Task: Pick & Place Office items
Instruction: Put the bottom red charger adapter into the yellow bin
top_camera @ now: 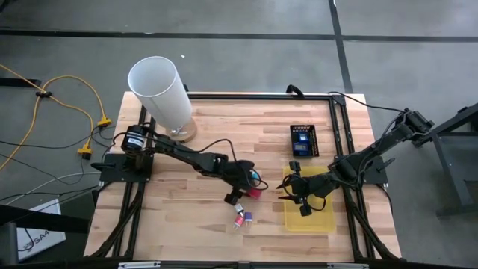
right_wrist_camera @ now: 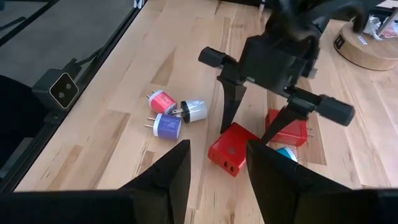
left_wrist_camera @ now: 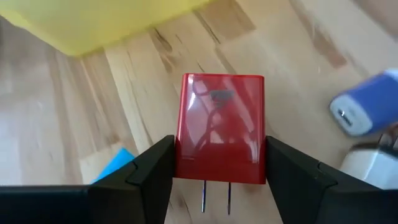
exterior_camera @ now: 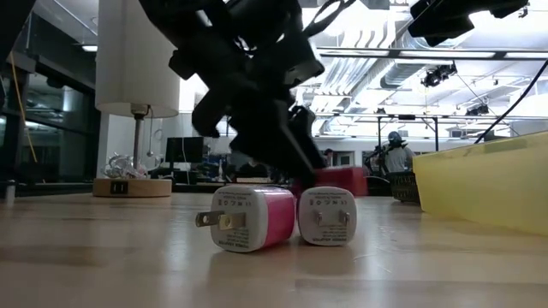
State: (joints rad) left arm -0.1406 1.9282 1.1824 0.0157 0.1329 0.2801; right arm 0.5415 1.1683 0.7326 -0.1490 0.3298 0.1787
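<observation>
Left wrist view shows my left gripper squeezing a red plug block above the wooden table, near the yellow tray; my right gripper waits over that tray, fingers apart, holding nothing.

Tall white cylinder on its round wooden base; yellow tray — small black basket beyond it.

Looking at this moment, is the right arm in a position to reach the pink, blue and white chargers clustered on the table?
Probably yes. The right gripper hangs open over the yellow tray, and the cluster lies on bare wood ahead of it. The left gripper stands aside, closing around a red charger.
</observation>
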